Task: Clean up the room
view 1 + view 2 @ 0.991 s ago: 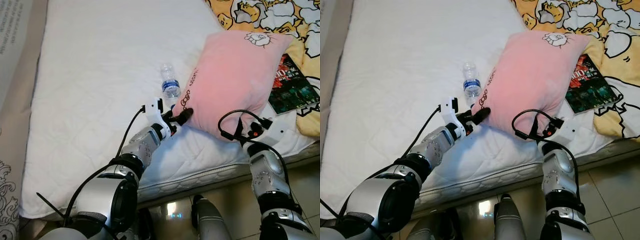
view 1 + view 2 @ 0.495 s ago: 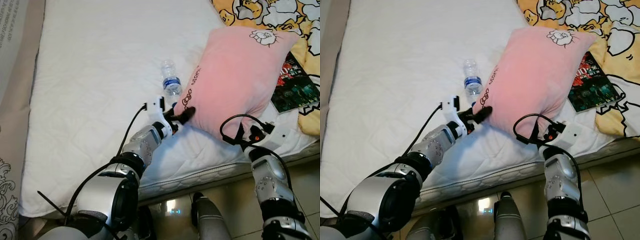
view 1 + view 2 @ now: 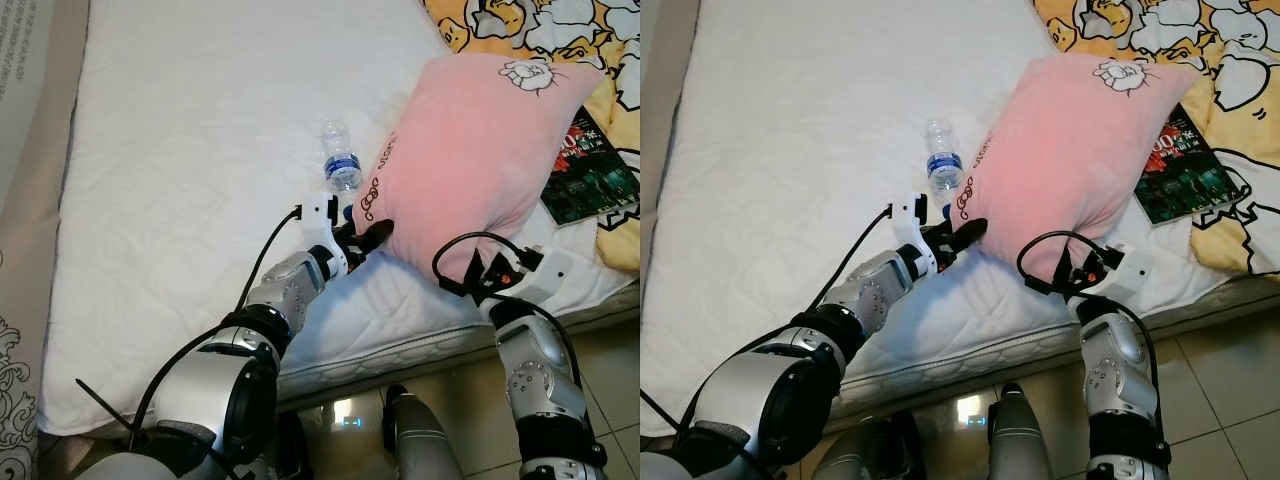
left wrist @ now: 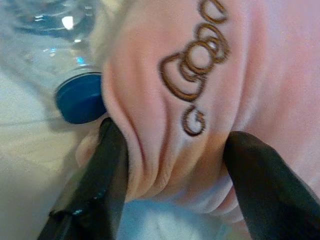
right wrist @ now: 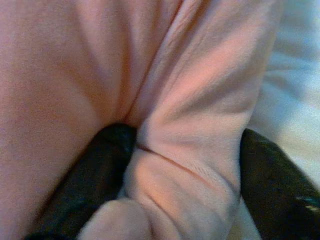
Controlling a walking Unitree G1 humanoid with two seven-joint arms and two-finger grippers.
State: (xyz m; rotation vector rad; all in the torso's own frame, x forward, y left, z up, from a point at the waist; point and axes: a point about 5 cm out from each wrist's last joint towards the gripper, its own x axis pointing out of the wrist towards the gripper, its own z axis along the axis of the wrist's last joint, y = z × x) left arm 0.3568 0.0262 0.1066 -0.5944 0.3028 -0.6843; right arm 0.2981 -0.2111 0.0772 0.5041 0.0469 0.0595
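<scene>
White quilted mattress (image 3: 180, 180) spreads below us, its near edge running above a tiled floor (image 3: 450, 420). Our left gripper's (image 3: 372, 234) black fingers (image 4: 102, 175) are clamped on a bunched fold at the near left corner of the pink pillow (image 3: 480, 160), just under its brown embroidered lettering. Behind them the wrist is turned toward the pillow and the silver forearm stretches from our shoulder up across the mattress, a black cable looping beside it.

Our right gripper (image 5: 170, 165) bites the pillow's near edge, both dark fingers (image 5: 100, 170) pressing creased pink fabric between them. That forearm rises almost straight from the bedside, bent sharply at the elbow, cable arching over the wrist.

Between the two grips the pillow lies slanted, its far corner, marked with a small cartoon drawing, toward the yellow cartoon-print blanket (image 3: 520, 25). A clear water bottle (image 3: 341, 165) with a blue cap lies just beside the pillow's left edge. A dark magazine (image 3: 590, 180) is partly tucked under the pillow's right side.
</scene>
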